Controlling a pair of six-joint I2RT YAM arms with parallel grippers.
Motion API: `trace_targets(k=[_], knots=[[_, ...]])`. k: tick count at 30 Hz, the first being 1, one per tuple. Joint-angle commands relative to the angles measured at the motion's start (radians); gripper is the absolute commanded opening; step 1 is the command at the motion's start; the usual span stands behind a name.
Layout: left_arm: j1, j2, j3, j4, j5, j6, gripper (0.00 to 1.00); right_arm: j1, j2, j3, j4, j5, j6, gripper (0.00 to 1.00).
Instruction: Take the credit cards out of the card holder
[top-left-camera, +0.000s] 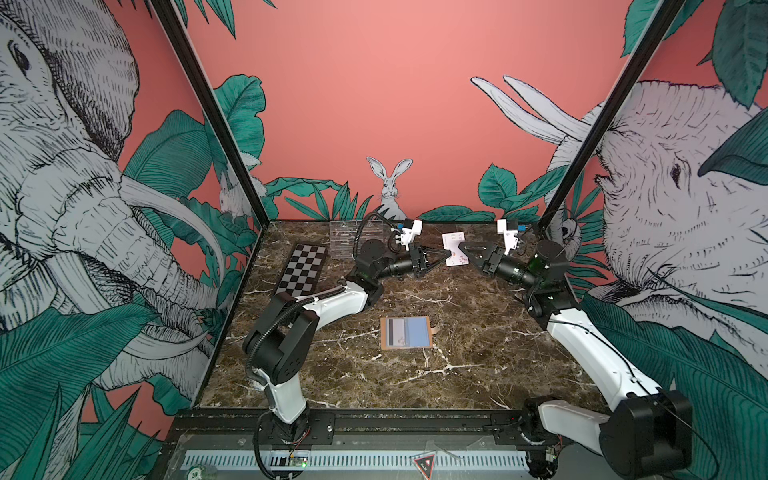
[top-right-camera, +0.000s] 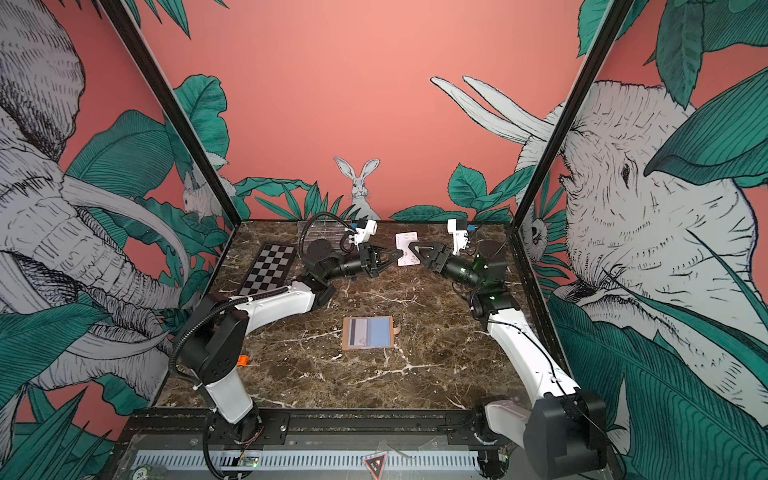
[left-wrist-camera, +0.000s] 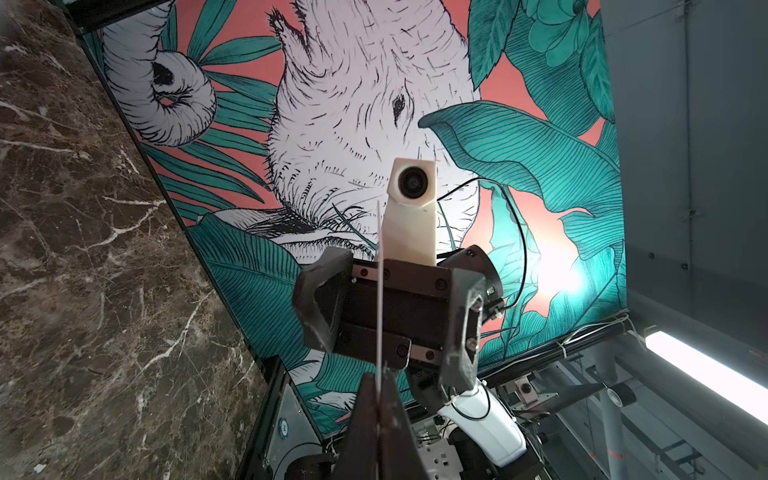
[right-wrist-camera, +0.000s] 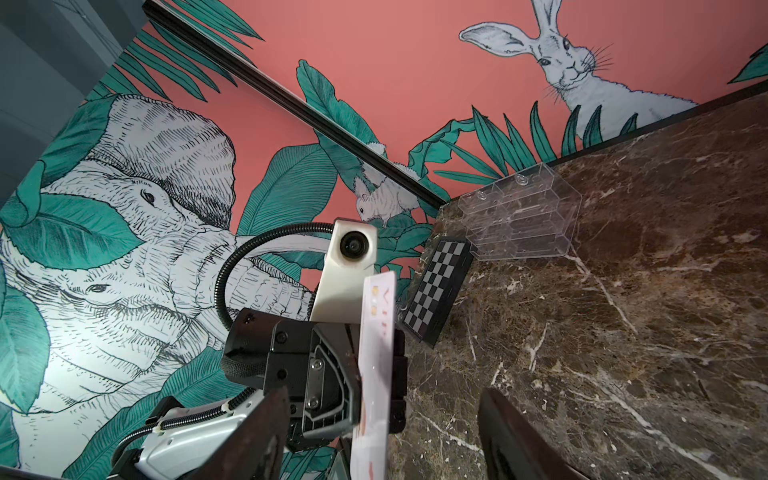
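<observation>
A whitish credit card hangs upright in the air over the back middle of the table. My left gripper is shut on one edge of it. In the left wrist view the card shows edge-on. My right gripper faces it from the other side, open, its fingers straddling the card with a gap on both sides. The tan card holder lies open on the table in front, with a grey card and a pale blue card in its sleeves.
A black-and-white chequered board lies at the back left. A clear acrylic rack stands behind the left arm by the back wall. Patterned walls close in the marble table on three sides.
</observation>
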Motion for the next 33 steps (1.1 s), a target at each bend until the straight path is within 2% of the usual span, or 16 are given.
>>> trace_targets(k=[1,7,12,19,20,23,26,28,30,33], knots=[[-0.002,0.002,0.020,0.048,-0.002,-0.019,0.00,-0.002,0.003,-0.018,0.112,-0.032,0.041,0.63],[-0.003,0.008,0.013,0.025,-0.010,-0.005,0.00,-0.001,-0.003,-0.033,0.132,-0.050,0.074,0.44],[-0.002,0.012,0.006,0.018,-0.013,0.001,0.00,-0.002,-0.008,-0.044,0.129,-0.045,0.079,0.33],[-0.004,0.012,-0.007,0.029,-0.014,0.004,0.00,-0.002,-0.003,-0.049,0.128,-0.056,0.085,0.00],[-0.004,0.012,-0.013,0.044,-0.015,0.006,0.05,-0.001,-0.006,-0.048,0.117,-0.055,0.083,0.00],[0.014,0.004,-0.031,0.008,-0.020,0.046,0.39,-0.002,-0.019,-0.049,0.086,-0.053,0.074,0.00],[0.074,-0.032,-0.076,0.014,-0.043,0.065,0.74,-0.003,-0.049,-0.046,0.011,-0.048,0.025,0.00],[0.128,-0.074,-0.105,-0.019,-0.060,0.109,0.89,-0.003,-0.073,-0.042,-0.058,-0.038,-0.021,0.00],[0.180,-0.144,-0.125,-0.151,-0.082,0.235,0.96,-0.002,-0.096,-0.045,-0.102,-0.030,-0.051,0.00],[0.243,-0.264,-0.086,-0.597,-0.175,0.554,0.99,-0.003,-0.121,-0.050,-0.151,-0.025,-0.076,0.00]])
